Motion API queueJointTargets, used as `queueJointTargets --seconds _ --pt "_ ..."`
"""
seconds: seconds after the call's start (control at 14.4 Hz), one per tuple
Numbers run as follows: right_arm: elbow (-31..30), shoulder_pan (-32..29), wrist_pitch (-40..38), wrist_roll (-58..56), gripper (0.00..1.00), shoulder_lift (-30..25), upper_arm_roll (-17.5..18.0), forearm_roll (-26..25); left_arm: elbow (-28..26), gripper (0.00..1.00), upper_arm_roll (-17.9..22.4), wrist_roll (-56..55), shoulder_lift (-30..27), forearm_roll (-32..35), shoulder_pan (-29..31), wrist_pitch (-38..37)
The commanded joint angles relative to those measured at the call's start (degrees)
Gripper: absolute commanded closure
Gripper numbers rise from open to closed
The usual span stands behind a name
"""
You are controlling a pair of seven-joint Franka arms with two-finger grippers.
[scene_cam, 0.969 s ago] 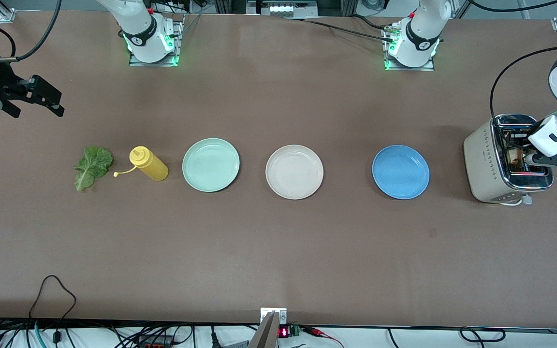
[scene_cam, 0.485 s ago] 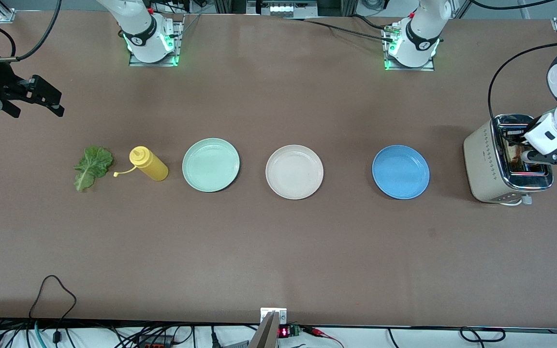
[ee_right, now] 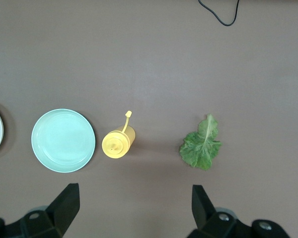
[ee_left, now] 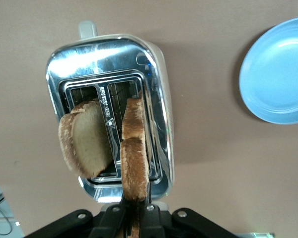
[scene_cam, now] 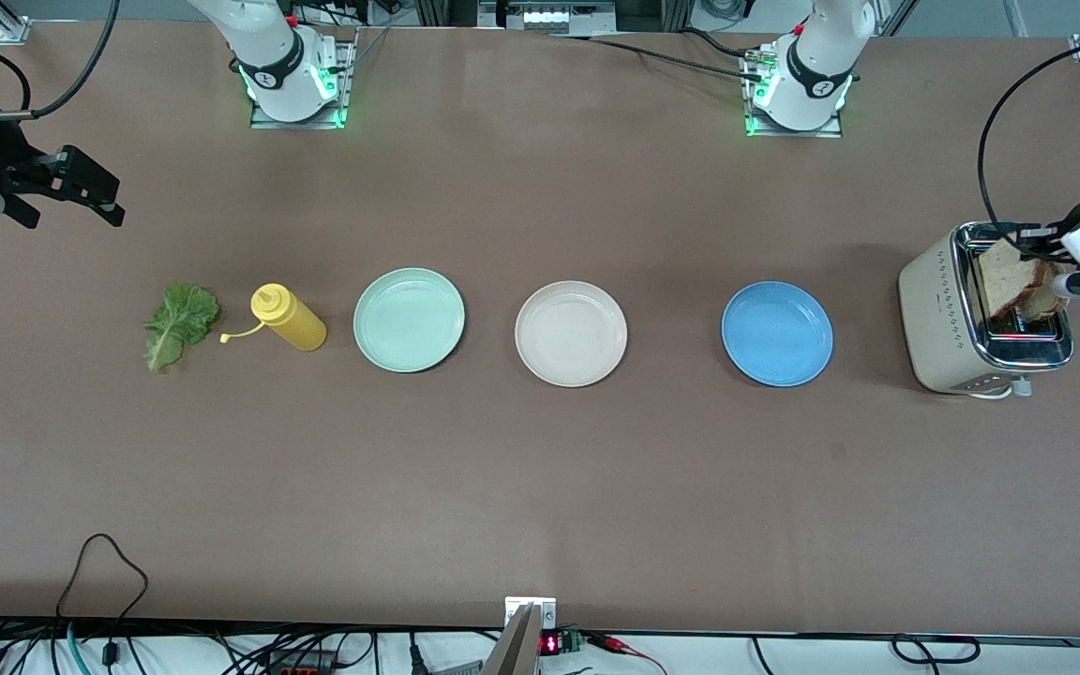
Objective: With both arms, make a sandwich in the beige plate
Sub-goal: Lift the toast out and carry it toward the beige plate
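The left hand (ee_left: 135, 210) is clamped tight on the upper edge of a toast slice (ee_left: 134, 158), holding it edge-on and upright over the toaster (scene_cam: 971, 323) at the left arm's end of the worktop (scene_cam: 540, 487); the slice's lower part looks not yet clear of the slot. A second toast slice (ee_left: 87, 141) leans in the other slot. The beige plate (scene_cam: 571, 334) sits bare in the middle of the row, with the blue plate (scene_cam: 777, 333) between it and the toaster, so the carry runs along the row toward the right arm's end, over the blue plate. The slice hangs with its faces vertical, so it will probably have to be tipped flat before it goes down on the beige plate. The right hand (ee_right: 134, 208) waits above the worktop at the right arm's end, fingers spread wide and holding nothing, and is the nearer of the two to the lettuce leaf (scene_cam: 180, 323), which lies beside the yellow squeeze bottle (scene_cam: 288, 317) and the mint-green plate (scene_cam: 409, 320).
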Motion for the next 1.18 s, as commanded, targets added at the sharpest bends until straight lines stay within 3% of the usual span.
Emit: queueJointTargets --seconds 0.0,0.28,0.42,0.69,0.97,1.11 --pt "-0.4 -0.1 -0.5 -0.8 0.0 -0.8 0.1 0.4 6.3 0.99 -4.2 0.9 0.5 0.8 0.2 -5.8" --pt "-0.7 -0.5 -1.9 -3.5 0.0 -0.5 -0.3 0.7 10.0 0.99 -13.5 -0.1 2.1 0.6 -0.1 -15.0" --pt "-0.7 -1.5 -3.1 -10.1 0.0 0.1 -0.8 4.0 10.1 0.99 -15.6 -0.8 3.9 -1.4 -0.4 -15.3" --pt "-1.2 -2.9 -3.0 -13.5 0.0 1.0 -1.1 7.7 10.1 1.0 -16.3 -4.4 9.2 -17.5 -2.6 -14.4" --pt "-1.2 -2.9 -3.3 -13.5 0.0 0.8 -1.1 7.7 9.7 1.0 -16.4 -7.2 14.2 -36.6 -5.4 -7.6" --pt "-1.1 -2.9 -3.3 -13.5 0.0 0.8 -1.1 7.7 9.1 1.0 -16.4 -7.2 16.5 -43.0 -7.2 -2.8"
